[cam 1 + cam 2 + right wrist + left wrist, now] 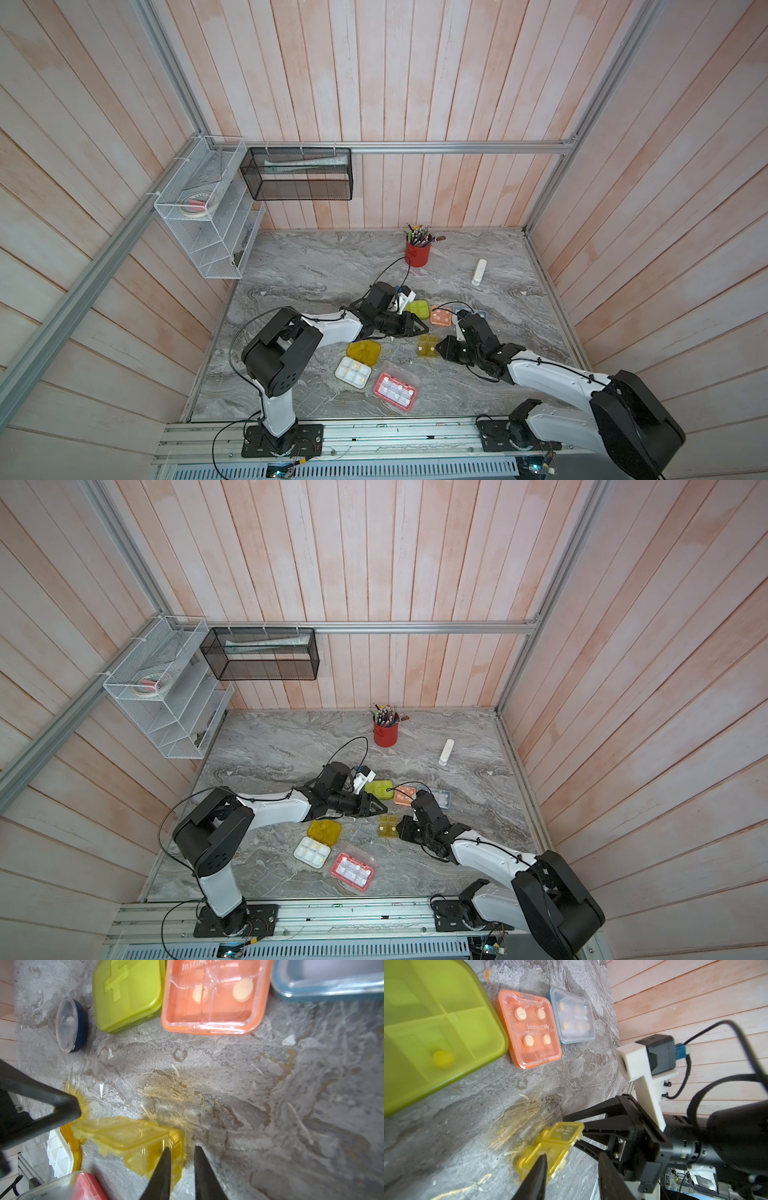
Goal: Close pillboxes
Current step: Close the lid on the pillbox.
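Nearest the arm bases, we are recording the pink-red pillbox (395, 390) lying with its clear lid thrown back. Just beyond it the yellow pillbox (364, 352) is likewise lying open, its white tray beside its yellow lid. Neither is being touched.

Further in, between the two arms, the small olive pillbox (133, 1138) is sitting on the marble table (316, 266) with one lid flap tilted up. The right gripper (181, 1148) is standing with its jaws narrowly apart astride one side wall of this box; we cannot tell whether they are pinching it. The left gripper (572, 1154) is released, its jaws well apart, one fingertip poised at the box's top, grasping nothing.

We are judging this box light, thin-walled and stiff. With slick plastic on polished stone, it is likely to skate or tip under any sideways push. We are advising a hold on the base's side walls, not on the flap, and a downward press near the flap's free edge, away from the hinge, until the latch seats. Too hard a pinch is risking a flexed wall.

Beyond it, the lime-olive pillbox (126, 993), the orange pillbox (529, 1028) and the light blue pillbox (572, 1016) are lying in a row with lids appearing down. The round dark pillbox (70, 1024) beside the lime-olive one also looks shut.
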Robot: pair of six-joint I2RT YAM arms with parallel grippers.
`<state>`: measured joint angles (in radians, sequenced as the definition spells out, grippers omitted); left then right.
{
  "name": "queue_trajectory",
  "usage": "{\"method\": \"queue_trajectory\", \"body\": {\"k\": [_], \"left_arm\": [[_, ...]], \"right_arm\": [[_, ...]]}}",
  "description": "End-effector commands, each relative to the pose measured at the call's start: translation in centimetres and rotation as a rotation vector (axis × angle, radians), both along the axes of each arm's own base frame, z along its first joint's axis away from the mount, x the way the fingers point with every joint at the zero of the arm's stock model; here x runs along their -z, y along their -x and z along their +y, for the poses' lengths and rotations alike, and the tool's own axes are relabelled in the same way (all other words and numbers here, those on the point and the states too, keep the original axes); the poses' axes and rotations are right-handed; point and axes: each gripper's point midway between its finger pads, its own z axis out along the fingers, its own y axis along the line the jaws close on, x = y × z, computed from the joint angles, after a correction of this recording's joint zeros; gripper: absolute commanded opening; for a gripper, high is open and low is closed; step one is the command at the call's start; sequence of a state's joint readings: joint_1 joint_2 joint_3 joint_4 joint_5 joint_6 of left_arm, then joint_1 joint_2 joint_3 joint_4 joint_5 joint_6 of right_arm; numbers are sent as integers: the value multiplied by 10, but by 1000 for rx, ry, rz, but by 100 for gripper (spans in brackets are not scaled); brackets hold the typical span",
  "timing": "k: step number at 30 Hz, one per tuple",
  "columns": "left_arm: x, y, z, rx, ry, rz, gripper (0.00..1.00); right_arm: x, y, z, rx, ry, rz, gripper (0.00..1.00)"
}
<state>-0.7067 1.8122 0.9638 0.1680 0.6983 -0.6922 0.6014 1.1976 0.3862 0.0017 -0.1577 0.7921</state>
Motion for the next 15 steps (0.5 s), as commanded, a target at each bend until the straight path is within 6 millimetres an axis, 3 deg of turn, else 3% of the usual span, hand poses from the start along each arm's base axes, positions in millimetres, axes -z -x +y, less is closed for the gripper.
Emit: {"method": "queue_trajectory", "body": {"k": [1,6,12,15], "left_arm": [[-12,-10,9,-32,9,-43,43],[-7,-8,7,-15,13,-29,42],[7,-7,9,-15,-3,-16,23],[13,-9,9,-20,-12,-12,23]], "right_arm": [[5,2,-1,-7,18,17,22],[9,2,2,-14,21,31,22],[10,3,3,-18,23,34,21],[8,2,3,-17,25,27,21]]}}
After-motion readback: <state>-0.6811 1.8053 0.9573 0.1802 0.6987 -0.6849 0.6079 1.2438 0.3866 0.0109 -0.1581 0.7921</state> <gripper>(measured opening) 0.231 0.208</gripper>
